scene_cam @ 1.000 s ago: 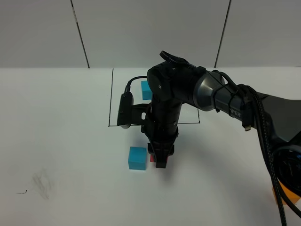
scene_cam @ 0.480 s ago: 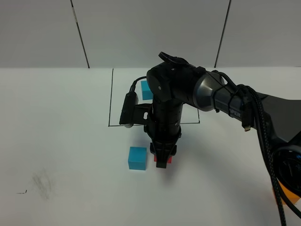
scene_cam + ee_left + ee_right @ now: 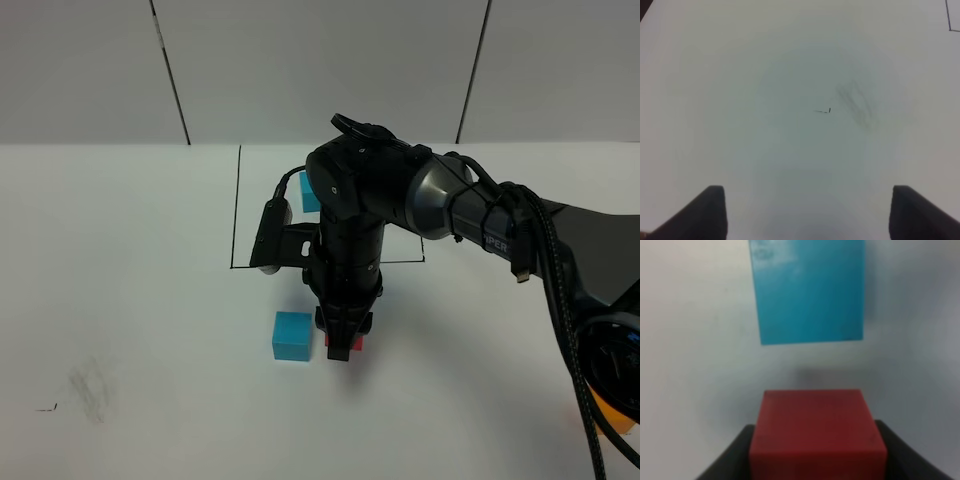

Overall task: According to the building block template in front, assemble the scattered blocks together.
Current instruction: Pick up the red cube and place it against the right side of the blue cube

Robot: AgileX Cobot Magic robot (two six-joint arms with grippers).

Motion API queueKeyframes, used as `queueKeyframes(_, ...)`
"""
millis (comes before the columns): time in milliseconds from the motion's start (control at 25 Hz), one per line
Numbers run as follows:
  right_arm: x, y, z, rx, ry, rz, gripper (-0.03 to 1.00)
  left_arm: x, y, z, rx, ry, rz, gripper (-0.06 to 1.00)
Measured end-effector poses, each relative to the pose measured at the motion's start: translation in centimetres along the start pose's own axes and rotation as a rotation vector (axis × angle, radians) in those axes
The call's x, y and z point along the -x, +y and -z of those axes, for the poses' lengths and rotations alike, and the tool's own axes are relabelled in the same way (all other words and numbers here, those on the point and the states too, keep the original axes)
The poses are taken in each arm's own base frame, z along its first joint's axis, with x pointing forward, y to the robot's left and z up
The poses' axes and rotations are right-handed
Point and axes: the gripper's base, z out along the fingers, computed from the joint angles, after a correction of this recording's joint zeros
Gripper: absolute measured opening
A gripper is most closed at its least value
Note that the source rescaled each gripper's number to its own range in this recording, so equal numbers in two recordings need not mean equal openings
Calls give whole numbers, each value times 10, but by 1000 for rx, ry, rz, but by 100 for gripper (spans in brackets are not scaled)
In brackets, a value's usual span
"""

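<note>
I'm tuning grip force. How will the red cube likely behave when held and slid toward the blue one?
The red cube looks rigid and flat-faced, so the right gripper can probably clamp it squarely without crushing it. Its matte faces suggest little slip. Being cubic, it shouldn't roll and should likely meet the blue cube flush.

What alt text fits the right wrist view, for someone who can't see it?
A red cube is clamped between the dark fingers of the right gripper. Just beyond it, a blue cube lies on the white table, with a bare gap between the two cubes.
</note>
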Motion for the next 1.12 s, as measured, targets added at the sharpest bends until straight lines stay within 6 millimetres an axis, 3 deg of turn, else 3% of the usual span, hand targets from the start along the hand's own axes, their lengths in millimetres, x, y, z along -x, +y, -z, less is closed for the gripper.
queueKeyframes(320, 2, -2, 0, -22, -25, 0, 0, 0, 0, 0, 0, 0, 0, 61)
queueKeyframes(560, -3, 2, -15, -8, -11, 8, 0, 0, 0, 0, 1, 0, 0, 61)
queueKeyframes(1120, 0, 0, -17, -35, -48, 16, 0, 0, 0, 0, 1, 0, 0, 61)
